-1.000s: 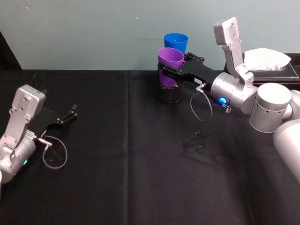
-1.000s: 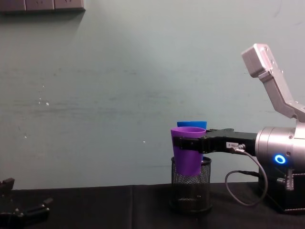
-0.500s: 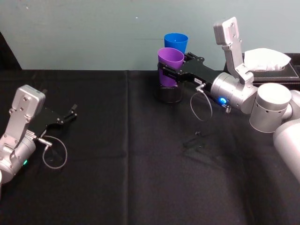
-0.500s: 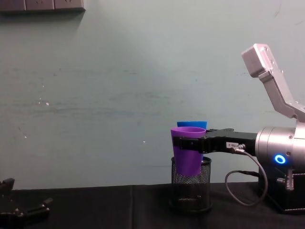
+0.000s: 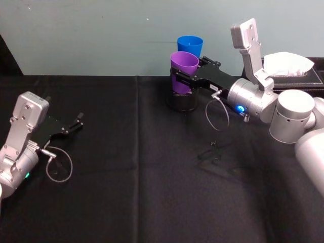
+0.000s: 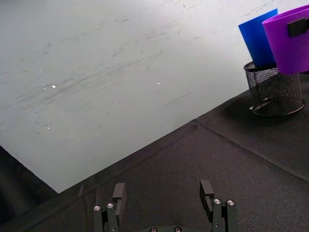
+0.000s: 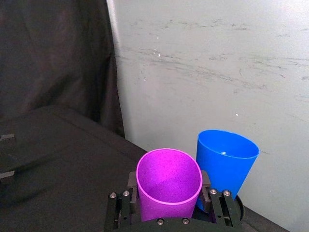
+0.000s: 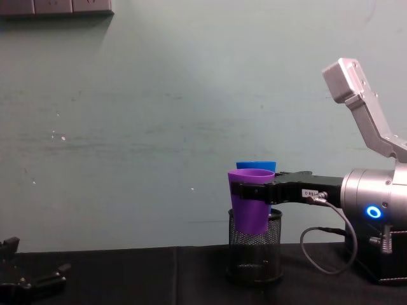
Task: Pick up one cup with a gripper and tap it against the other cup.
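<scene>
Right tool [image 5: 188,73]: slim black two-finger claw on a silver arm with a lit blue ring [image 5: 239,108]. Clenched on the purple cup [image 7: 169,186], one finger on each side of the wall, below the rim.
Purple cup: upright, mouth up, held off the surface at the far middle, its base low against the black mesh pen holder [image 8: 255,248].
Blue cup [image 5: 190,46]: upright, just behind the purple cup, its base down in the mesh holder. Whether the two cups are touching cannot be told.
Left tool [image 6: 162,191]: fingers spread and released, holding nothing, low over the surface at the left, well apart from the cups.
Surface [image 5: 152,177]: covered in black cloth, pale wall behind.
</scene>
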You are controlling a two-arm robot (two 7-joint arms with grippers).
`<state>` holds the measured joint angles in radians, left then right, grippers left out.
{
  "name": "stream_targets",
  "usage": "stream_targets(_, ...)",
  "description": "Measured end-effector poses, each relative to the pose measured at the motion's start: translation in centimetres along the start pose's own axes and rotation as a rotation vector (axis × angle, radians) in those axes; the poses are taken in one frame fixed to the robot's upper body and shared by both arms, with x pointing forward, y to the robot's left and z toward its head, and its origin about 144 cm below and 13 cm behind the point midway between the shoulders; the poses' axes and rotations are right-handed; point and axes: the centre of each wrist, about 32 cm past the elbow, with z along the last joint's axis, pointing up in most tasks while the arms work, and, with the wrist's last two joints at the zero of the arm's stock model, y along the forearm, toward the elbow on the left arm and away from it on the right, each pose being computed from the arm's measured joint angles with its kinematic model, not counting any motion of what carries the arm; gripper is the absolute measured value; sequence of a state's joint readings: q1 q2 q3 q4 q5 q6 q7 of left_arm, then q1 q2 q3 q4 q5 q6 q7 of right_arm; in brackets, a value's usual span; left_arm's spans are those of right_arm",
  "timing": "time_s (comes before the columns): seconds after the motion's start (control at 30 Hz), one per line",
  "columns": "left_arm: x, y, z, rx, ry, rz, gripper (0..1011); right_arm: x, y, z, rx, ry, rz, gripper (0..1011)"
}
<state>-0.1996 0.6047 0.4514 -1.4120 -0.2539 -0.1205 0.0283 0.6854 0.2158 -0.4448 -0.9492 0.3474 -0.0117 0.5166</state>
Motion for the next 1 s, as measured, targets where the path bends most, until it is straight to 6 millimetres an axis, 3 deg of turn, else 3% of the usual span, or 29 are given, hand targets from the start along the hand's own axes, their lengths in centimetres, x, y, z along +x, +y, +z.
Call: stream_targets(1.0,0.00,0.00,0.00,0.000,0.000,0.000,1005,0.00,0.00,0.00,0.000,0.000,0.000,734)
